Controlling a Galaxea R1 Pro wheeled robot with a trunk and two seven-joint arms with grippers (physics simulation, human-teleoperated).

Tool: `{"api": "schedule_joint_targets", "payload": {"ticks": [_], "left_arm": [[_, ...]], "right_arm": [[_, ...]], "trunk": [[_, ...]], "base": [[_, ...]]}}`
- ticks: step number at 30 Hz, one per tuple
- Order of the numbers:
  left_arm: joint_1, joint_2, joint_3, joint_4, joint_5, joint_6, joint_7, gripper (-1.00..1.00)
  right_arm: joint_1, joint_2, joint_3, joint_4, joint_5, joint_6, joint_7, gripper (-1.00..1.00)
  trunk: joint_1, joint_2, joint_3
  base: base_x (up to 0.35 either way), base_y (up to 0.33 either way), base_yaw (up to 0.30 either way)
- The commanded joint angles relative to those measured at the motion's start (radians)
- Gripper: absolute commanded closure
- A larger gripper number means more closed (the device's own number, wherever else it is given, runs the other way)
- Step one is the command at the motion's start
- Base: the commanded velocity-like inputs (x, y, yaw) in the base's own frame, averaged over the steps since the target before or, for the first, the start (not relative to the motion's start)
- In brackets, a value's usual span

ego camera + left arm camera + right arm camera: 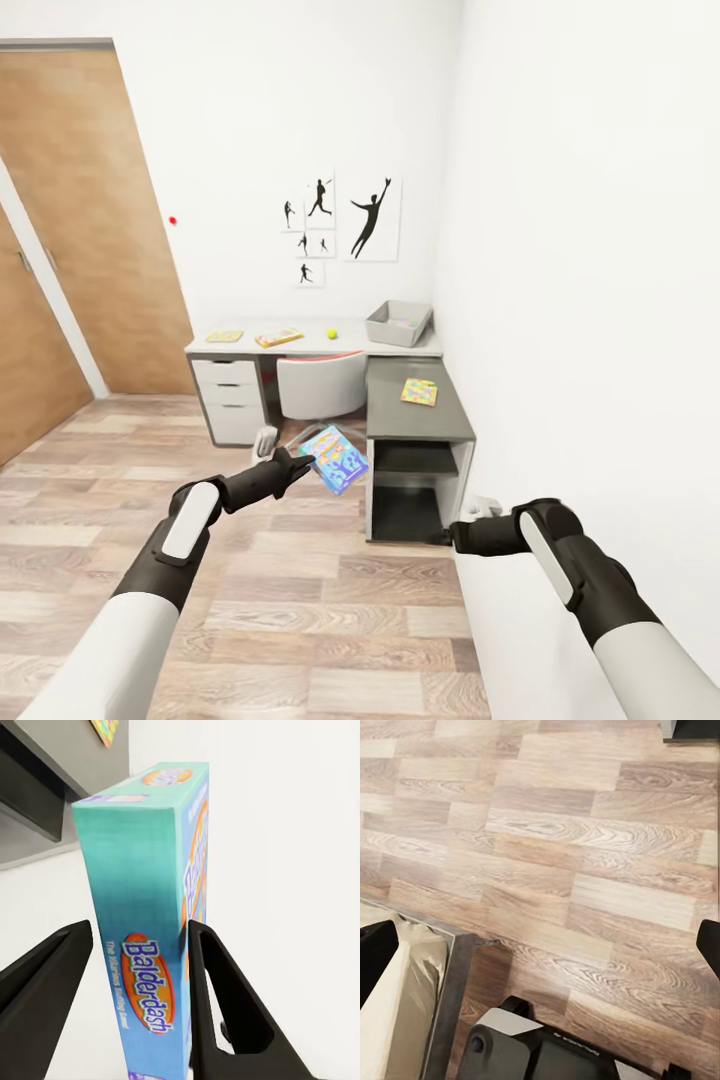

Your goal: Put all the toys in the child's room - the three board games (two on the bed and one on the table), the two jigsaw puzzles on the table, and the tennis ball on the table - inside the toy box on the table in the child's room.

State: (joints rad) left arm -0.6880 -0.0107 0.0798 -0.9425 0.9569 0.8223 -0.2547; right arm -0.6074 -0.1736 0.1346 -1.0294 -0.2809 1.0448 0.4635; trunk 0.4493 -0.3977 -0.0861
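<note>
The left gripper [303,462] is clamped on a blue board game [335,458], a box printed "Balderdash" [146,945], held tilted in the air above the wood-plank floor [300,600] near the middle of the head view; the left wrist view shows its black fingers [225,997] pressed against both broad faces of the box. The right gripper [452,535] hangs low at about four o'clock in the head view, close to the white wall; its fingertips [375,952] stand wide apart at the edges of the right wrist view, with nothing between them, over the floor and a corner of the bed [405,997]. Ahead, at about twelve o'clock, the table [300,345] stands against the far wall. The grey toy box [398,323] sits on its right end, in the corner, with the tennis ball [331,334] just left of it. Further left lie a board game [279,337] and a jigsaw puzzle [224,336]. A second jigsaw puzzle [419,391] lies on the lower dark wing, near the wall. A chair [320,385] is tucked under the table beside white drawers [232,398]. Athlete prints [340,225] hang above, and a wooden door [95,220] stands at ten o'clock.
</note>
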Motion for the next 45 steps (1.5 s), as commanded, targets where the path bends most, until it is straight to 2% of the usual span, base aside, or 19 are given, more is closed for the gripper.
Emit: {"api": "schedule_joint_targets", "payload": {"ticks": [1,9,31,36,38,42,43,45], "left_arm": [[-0.001,-0.001,0.005,0.000,-0.003,0.008,-0.004,1.00],[-0.001,0.000,0.005,0.000,-0.004,0.006,-0.003,1.00],[-0.001,0.000,0.005,0.001,-0.005,0.003,-0.003,1.00],[-0.001,0.000,0.005,0.001,-0.006,0.003,-0.002,1.00],[-0.001,0.000,0.005,0.001,-0.005,0.003,-0.002,1.00],[-0.001,0.000,0.005,0.001,-0.006,0.004,-0.002,1.00],[-0.001,0.000,0.005,0.001,-0.007,0.004,-0.001,1.00],[-0.001,0.000,0.005,0.001,-0.008,0.004,-0.001,1.00]], "right_arm": [[-0.001,0.000,0.003,0.000,0.004,0.002,0.005,-1.00],[0.001,0.000,0.005,0.000,0.003,0.002,0.004,-1.00],[0.003,0.008,0.014,0.000,0.003,0.002,0.004,-1.00],[0.010,0.020,0.036,0.000,0.004,0.002,0.004,-1.00],[0.024,0.029,0.064,0.000,0.004,0.002,0.003,-1.00],[0.029,0.033,0.079,0.000,0.005,0.002,0.002,-1.00],[0.036,0.038,0.109,0.000,0.006,0.002,0.001,-1.00],[0.036,0.038,0.110,0.000,0.006,0.002,0.001,-1.00]], "trunk": [[0.001,-0.002,-0.001],[0.001,-0.002,0.006],[0.001,-0.002,0.007],[0.001,-0.002,0.007],[0.001,-0.002,0.007],[0.001,-0.002,0.007],[0.001,-0.002,0.007],[0.001,-0.002,0.007]], "base": [[0.000,0.000,-0.179],[0.000,0.000,-0.140],[0.005,0.000,-0.009],[0.000,0.000,0.000],[0.000,0.000,0.000],[0.000,0.000,0.000],[0.008,0.000,0.000],[0.018,0.000,0.000]]}}
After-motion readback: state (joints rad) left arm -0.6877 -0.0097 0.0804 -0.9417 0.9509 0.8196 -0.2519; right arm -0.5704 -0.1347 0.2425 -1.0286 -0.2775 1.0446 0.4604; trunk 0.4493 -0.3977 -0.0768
